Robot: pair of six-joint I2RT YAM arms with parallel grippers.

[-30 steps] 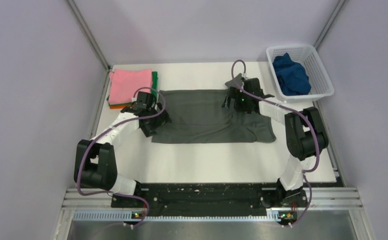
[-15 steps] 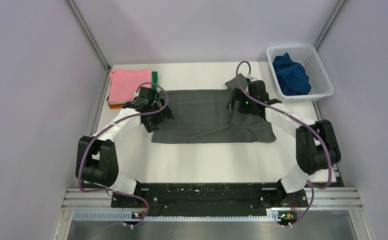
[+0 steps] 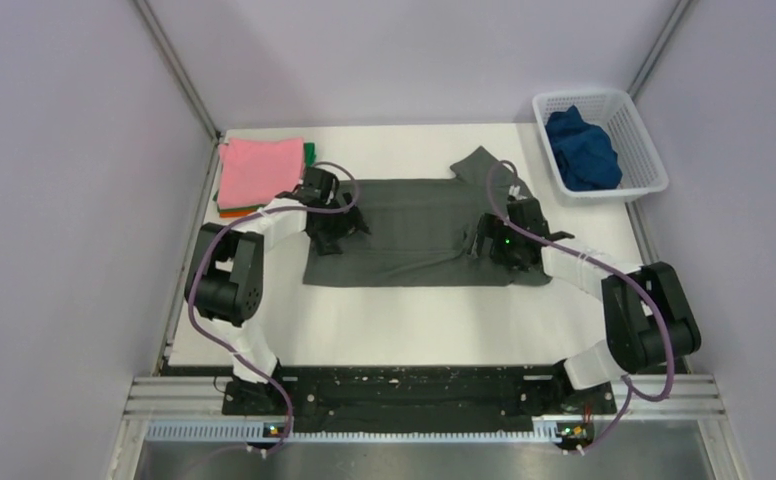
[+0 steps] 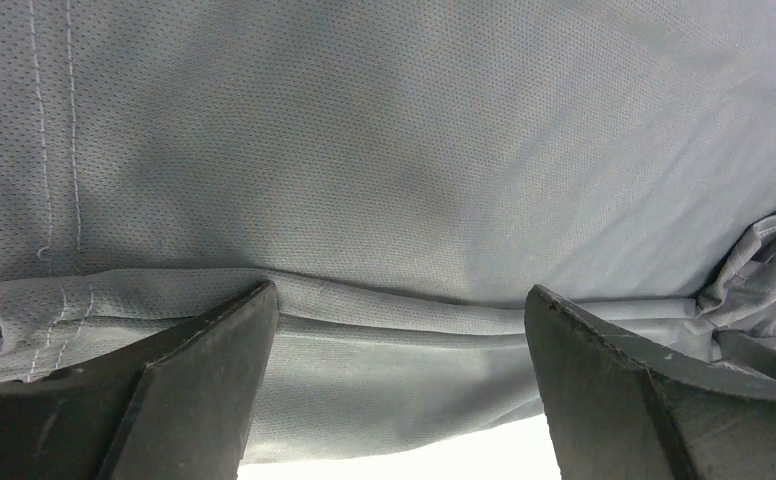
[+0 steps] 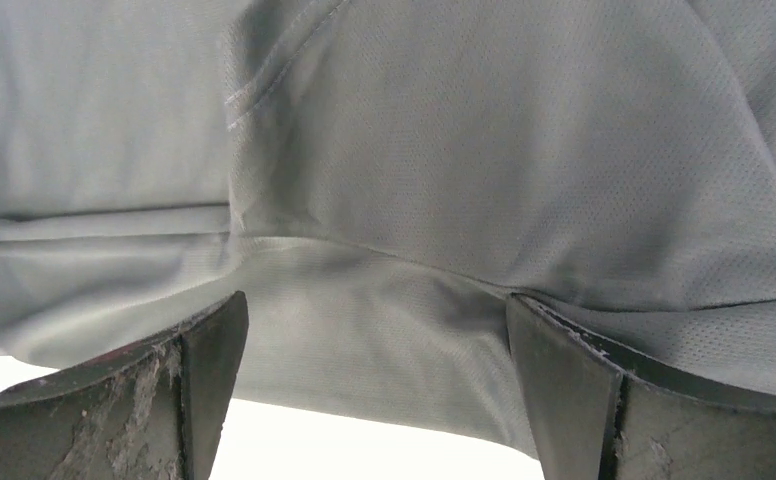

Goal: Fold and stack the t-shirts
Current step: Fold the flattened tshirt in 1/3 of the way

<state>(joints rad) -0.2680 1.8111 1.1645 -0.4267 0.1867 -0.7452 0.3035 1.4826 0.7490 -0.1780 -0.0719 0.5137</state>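
A dark grey t-shirt (image 3: 404, 225) lies spread flat mid-table, one sleeve (image 3: 479, 163) sticking out at its far right. My left gripper (image 3: 331, 228) is open over the shirt's left part. In the left wrist view (image 4: 399, 400) its jaws stand wide on either side of a fold of grey cloth (image 4: 384, 330) near the hem. My right gripper (image 3: 499, 247) is open over the shirt's near right part; in the right wrist view (image 5: 374, 395) grey cloth (image 5: 384, 310) lies between its jaws. A folded pink t-shirt (image 3: 259, 170) tops a stack with green (image 3: 309, 153) and orange (image 3: 230, 211) edges showing. A dark blue t-shirt (image 3: 582, 148) lies crumpled in the basket.
A white mesh basket (image 3: 632, 104) stands at the far right corner. The folded stack sits at the far left corner by the left wall. White tabletop (image 3: 414, 325) shows between the shirt and the arm bases.
The left gripper has moved right and farther onto the shirt's left part. The right gripper has moved nearer, from the far right sleeve to the near right part. The sleeve now lies flat.
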